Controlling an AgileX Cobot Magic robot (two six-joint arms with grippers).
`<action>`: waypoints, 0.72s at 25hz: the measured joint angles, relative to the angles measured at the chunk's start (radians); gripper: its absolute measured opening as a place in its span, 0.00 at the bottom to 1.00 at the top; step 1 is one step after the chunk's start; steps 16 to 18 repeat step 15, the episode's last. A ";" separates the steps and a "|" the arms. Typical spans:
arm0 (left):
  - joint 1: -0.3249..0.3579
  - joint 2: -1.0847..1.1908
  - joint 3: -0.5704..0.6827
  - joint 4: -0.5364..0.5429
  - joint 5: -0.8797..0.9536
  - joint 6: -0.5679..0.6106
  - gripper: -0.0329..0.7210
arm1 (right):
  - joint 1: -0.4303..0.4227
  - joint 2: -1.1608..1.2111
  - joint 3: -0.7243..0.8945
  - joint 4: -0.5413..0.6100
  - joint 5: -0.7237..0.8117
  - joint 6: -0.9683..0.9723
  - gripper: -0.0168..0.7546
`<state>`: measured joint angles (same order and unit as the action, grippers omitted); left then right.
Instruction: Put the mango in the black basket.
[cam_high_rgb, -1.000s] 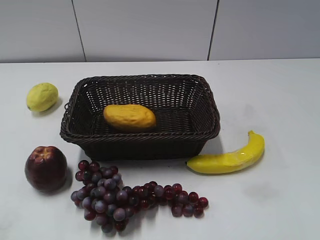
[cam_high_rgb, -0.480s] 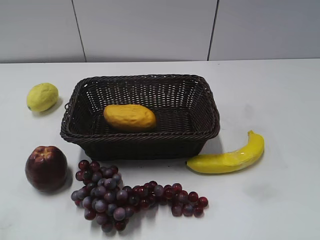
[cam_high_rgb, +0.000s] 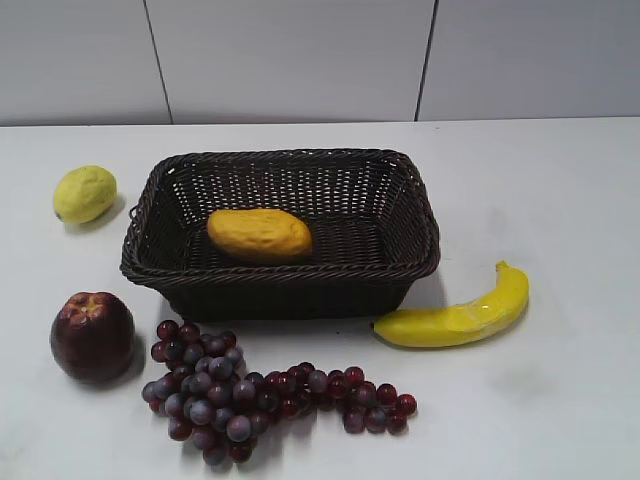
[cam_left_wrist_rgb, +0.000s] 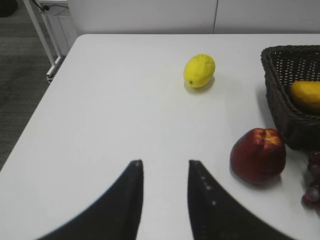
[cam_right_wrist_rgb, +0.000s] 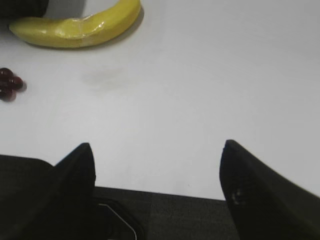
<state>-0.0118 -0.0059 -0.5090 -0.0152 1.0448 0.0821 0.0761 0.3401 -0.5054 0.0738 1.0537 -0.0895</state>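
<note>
The orange-yellow mango (cam_high_rgb: 259, 234) lies inside the black basket (cam_high_rgb: 400, 262), on its floor toward the left. The left wrist view shows the basket's corner (cam_left_wrist_rgb: 280, 75) and one end of the mango (cam_left_wrist_rgb: 306, 95) at the right edge. My left gripper (cam_left_wrist_rgb: 165, 163) is open and empty over bare table, left of the basket. My right gripper (cam_right_wrist_rgb: 157, 147) is wide open and empty at the table's near edge. Neither gripper shows in the exterior view.
A lemon (cam_high_rgb: 84, 193) lies left of the basket and shows in the left wrist view (cam_left_wrist_rgb: 199, 70). A dark red apple (cam_high_rgb: 92, 336) and purple grapes (cam_high_rgb: 250, 392) lie in front. A banana (cam_high_rgb: 460, 313) lies at the front right, also in the right wrist view (cam_right_wrist_rgb: 80, 25).
</note>
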 joint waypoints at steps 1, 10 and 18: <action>0.000 0.000 0.000 0.000 0.000 0.000 0.36 | 0.000 -0.025 0.000 0.000 0.000 0.000 0.79; 0.000 0.000 0.000 0.000 0.000 0.000 0.36 | 0.000 -0.265 0.001 0.000 0.000 0.000 0.79; 0.000 0.000 0.000 -0.001 0.000 0.000 0.36 | 0.000 -0.345 0.001 -0.001 0.001 0.003 0.79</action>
